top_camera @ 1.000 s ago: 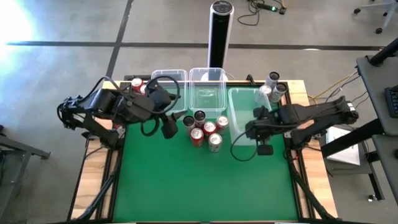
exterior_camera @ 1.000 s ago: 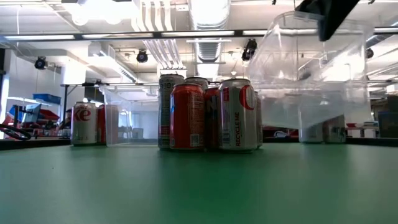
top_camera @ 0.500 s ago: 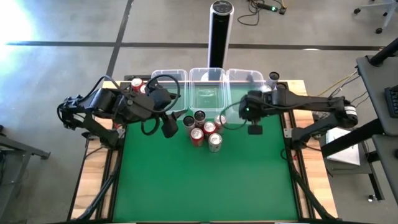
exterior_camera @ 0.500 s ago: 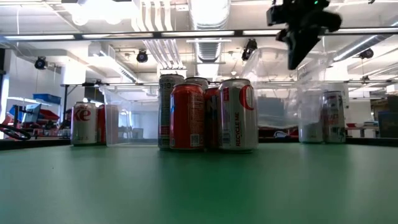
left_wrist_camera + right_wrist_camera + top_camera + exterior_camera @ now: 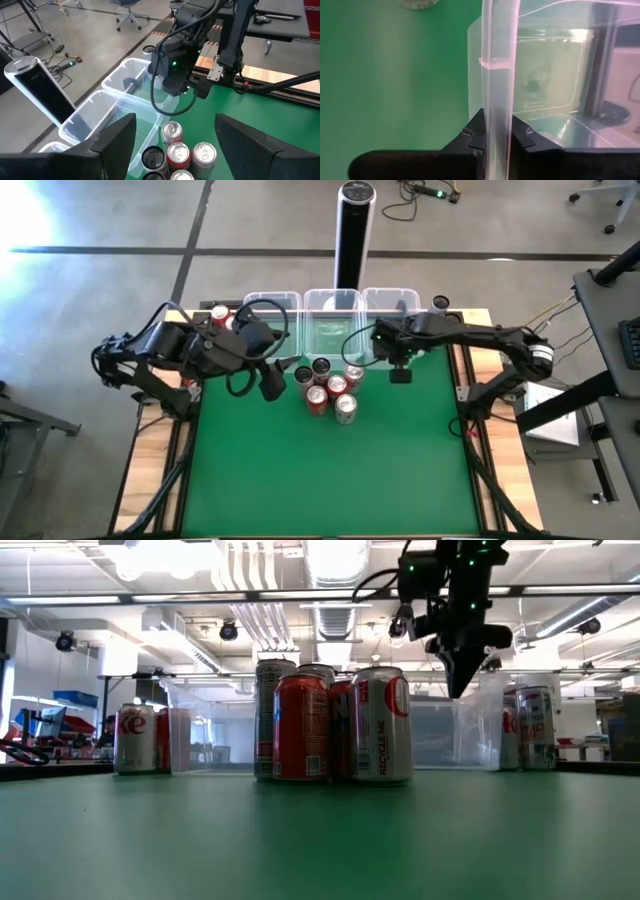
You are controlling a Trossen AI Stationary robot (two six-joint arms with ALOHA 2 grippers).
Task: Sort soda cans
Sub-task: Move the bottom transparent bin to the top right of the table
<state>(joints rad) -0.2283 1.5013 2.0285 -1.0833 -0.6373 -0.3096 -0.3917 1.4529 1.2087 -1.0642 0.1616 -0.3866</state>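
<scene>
A: Right hand point(image 5: 497, 137)?
B: Pinching the wall of the right bin point(image 5: 392, 302), one finger on each side of the clear plastic. The bin stands at the back of the tabletop point(image 5: 330, 470), just beside the middle bin point(image 5: 333, 330).

A: Left hand point(image 5: 268, 380)?
B: Spread wide, holding nothing, over the tabletop just left of the cluster. Left bin point(image 5: 270, 304) is behind it.

A: Cans?
B: A tight cluster point(image 5: 329, 389) in the tabletop's middle, in front of the middle bin: red, dark and silver cans, upright and touching. Red cans point(image 5: 221, 315) stand at the back left corner, by the left bin. More cans point(image 5: 526, 728) stand far right in the low view, count unclear.

A: Anything else?
B: Tall black post point(image 5: 353, 230) on the floor behind the bins.
</scene>
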